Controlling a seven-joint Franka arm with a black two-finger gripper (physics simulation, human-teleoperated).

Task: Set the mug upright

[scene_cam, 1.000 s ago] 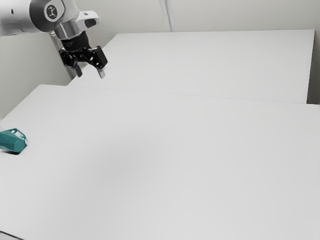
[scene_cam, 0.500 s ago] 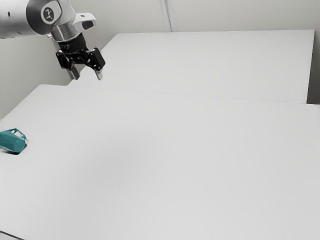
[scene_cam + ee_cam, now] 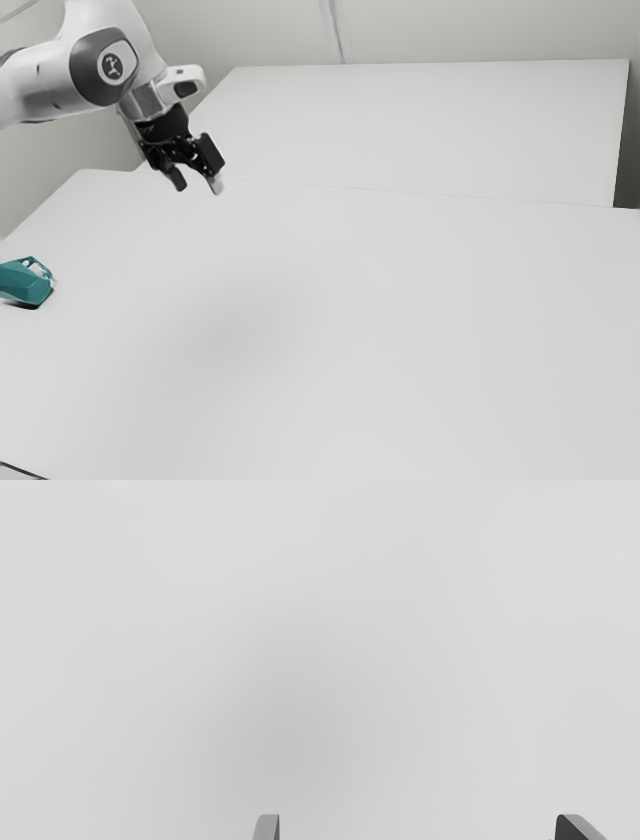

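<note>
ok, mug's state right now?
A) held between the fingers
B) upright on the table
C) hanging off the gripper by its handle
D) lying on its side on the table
D: the teal mug lies on its side on the table, away from the open gripper.

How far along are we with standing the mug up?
Nothing looks done: the teal mug lies tipped over at the exterior view's left edge. Nothing is in hand; the gripper hangs open above the table, clear of the mug. Reaching, grasping and righting it remain.
</note>
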